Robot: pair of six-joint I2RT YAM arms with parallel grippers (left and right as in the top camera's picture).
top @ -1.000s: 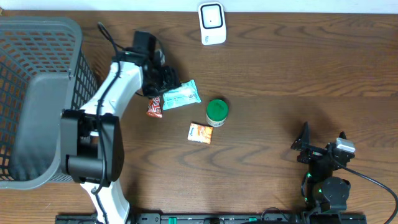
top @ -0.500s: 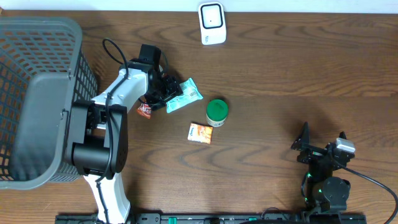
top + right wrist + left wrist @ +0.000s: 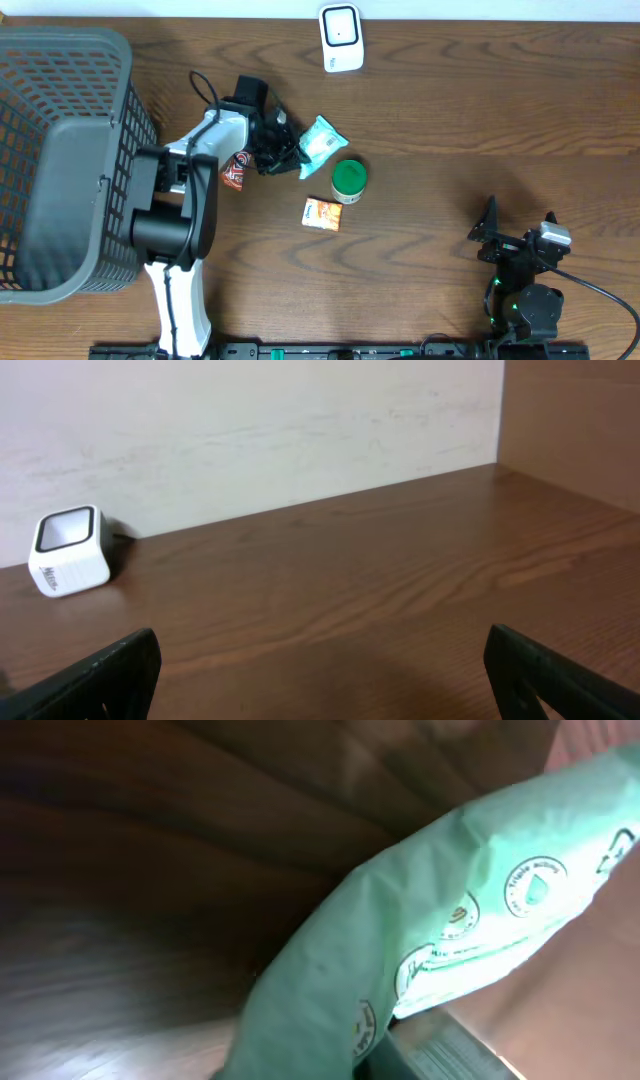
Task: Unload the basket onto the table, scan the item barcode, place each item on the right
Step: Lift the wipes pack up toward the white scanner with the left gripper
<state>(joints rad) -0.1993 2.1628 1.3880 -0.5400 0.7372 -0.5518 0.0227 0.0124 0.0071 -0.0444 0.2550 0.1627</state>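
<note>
Now the pale green packet (image 3: 322, 143) is clamped at one end by the left gripper (image 3: 293, 152), with its body jutting past the fingertips. This is presumably so that a barcode can be presented to the white scanner (image 3: 341, 38), well beyond. Round seals are printed on the packet, but their wording cannot be read. The right gripper (image 3: 322, 648) is spread wide, and nothing is held in it.

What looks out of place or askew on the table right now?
Only the mint-green pouch: it sits skewed, pinched at one end by the left hand. The small red packet is partly hidden by that arm. Nothing looks spilled.
</note>
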